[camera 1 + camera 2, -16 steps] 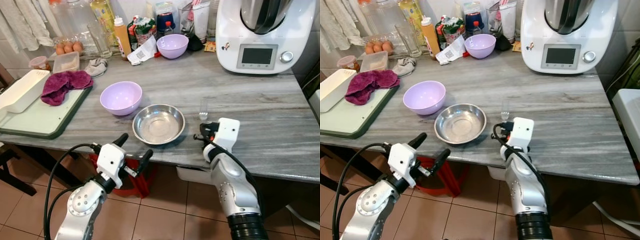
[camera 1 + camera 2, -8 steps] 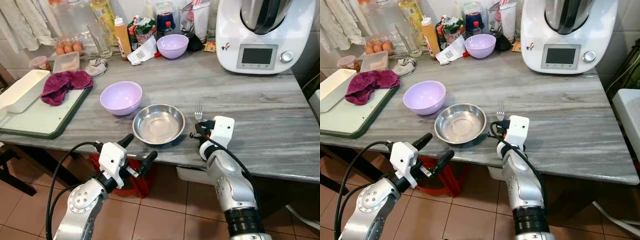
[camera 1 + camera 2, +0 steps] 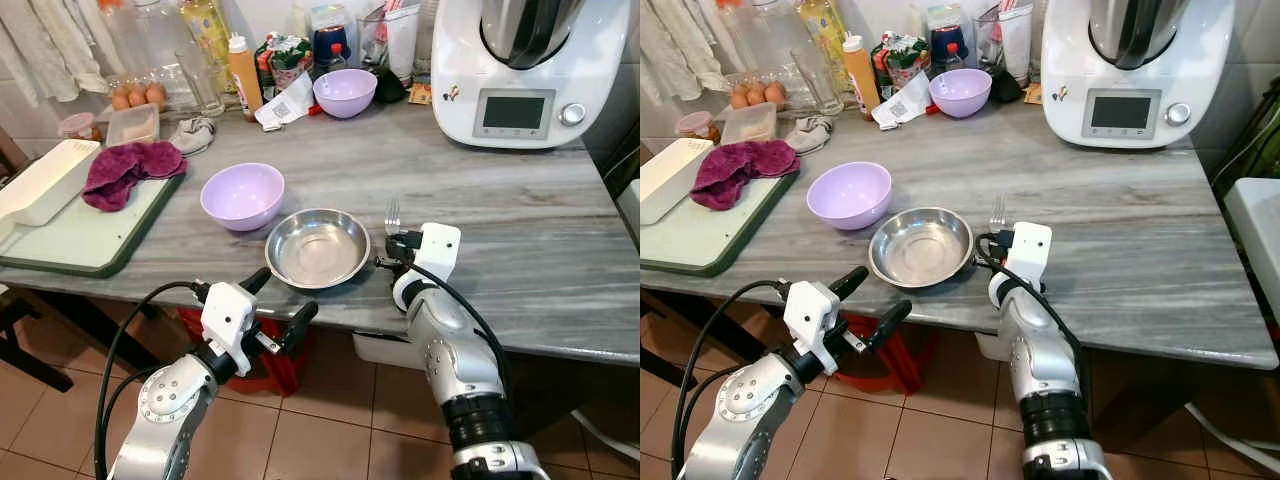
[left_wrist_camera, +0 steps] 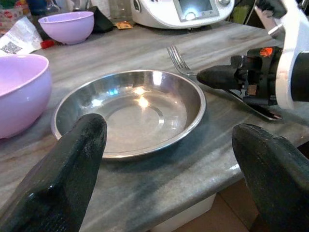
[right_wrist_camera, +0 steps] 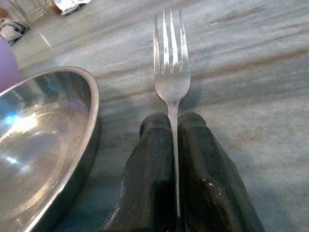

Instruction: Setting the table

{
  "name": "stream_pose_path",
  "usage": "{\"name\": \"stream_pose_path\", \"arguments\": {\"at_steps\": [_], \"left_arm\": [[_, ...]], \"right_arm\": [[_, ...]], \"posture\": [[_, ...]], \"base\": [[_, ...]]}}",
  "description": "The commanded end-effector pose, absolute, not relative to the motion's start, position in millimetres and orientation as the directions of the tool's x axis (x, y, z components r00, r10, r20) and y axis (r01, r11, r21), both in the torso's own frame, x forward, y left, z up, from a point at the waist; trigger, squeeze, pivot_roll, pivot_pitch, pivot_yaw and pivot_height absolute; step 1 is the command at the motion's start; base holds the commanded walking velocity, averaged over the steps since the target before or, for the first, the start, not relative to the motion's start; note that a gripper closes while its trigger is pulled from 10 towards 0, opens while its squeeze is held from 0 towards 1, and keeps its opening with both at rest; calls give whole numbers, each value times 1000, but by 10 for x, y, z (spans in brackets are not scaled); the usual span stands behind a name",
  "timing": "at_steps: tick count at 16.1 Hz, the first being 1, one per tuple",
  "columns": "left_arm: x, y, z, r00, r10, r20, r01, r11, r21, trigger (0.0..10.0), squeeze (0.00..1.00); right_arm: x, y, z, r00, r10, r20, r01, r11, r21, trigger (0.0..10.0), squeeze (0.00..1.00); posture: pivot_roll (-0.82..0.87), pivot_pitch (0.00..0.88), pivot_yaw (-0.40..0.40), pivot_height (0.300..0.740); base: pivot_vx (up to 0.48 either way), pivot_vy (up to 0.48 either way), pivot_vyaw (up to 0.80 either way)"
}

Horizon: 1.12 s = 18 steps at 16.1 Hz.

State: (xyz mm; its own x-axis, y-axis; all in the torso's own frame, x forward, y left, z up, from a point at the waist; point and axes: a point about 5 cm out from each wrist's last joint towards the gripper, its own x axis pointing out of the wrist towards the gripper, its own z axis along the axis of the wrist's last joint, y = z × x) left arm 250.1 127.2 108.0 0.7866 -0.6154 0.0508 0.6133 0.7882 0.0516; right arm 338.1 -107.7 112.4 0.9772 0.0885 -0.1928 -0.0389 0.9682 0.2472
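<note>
My right gripper is shut on the handle of a metal fork. It holds the fork low over the grey marble counter, tines pointing away from me. The fork is just right of an empty steel bowl, beside its rim and apart from it. A lilac bowl stands to the left of the steel bowl. My left gripper is open in front of the counter's front edge, facing the steel bowl with nothing between its fingers.
A white kitchen machine stands at the back right. A second lilac bowl, bottles and eggs line the back. On the left a green board carries a purple cloth and a white container.
My right gripper has carried the fork leftwards, closer to the steel bowl. My left gripper has shifted slightly right.
</note>
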Motion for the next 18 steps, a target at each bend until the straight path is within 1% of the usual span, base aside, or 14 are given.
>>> {"name": "stream_pose_path", "arguments": {"at_steps": [1,2,3,4,5,6,7,8,9,14,18], "left_arm": [[2510,1289,1118,784,-618,53,615,786,62,10000,0],[2515,1291,1122,786,-616,53,613,787,61,10000,0],[2515,1292,1124,786,-616,53,613,788,61,10000,0],[2516,1292,1125,786,-615,54,612,788,60,10000,0],[2519,1291,1126,787,-615,53,612,789,59,10000,0],[2518,1291,1128,788,-614,53,611,789,58,10000,0],[2518,1291,1128,788,-614,52,611,789,57,10000,0],[2518,1291,1128,788,-614,52,611,789,56,10000,0],[2522,1291,1125,788,-614,50,612,789,55,10000,0],[2532,1293,1106,789,-612,43,610,790,53,10000,0],[2536,1300,1096,791,-610,39,608,792,55,10000,0]], "right_arm": [[3340,-1057,960,957,86,-275,-16,969,247,10000,0],[3342,-1091,914,950,66,-305,6,974,227,10000,0],[3340,-1101,901,948,61,-312,13,973,229,10000,635],[3339,-1105,893,947,62,-316,13,973,230,10000,843],[3344,-1108,889,946,60,-320,15,974,226,10000,894],[3347,-1109,886,945,58,-323,17,975,223,10000,894],[3348,-1110,886,944,56,-324,18,975,221,10000,918],[3348,-1112,880,943,52,-327,21,976,217,10000,980],[3345,-1114,868,942,51,-333,23,977,214,10000,1000],[3349,-1133,881,945,45,-323,25,978,209,10000,1000],[3335,-1150,1007,973,49,-224,-7,982,188,10000,1000]], "posture": [[-84,85,125,740],[-84,83,124,740],[-84,83,124,740],[-84,80,123,740],[-84,80,123,740],[-84,80,123,740],[-84,80,123,740],[-84,80,123,740],[-85,76,122,740],[-84,75,124,740],[-85,76,128,740]], "base": [[0,0,0],[0,0,0],[0,0,0],[0,0,0],[0,0,0],[0,0,0],[0,0,0],[0,0,0],[0,0,0],[0,0,0],[0,0,0]]}}
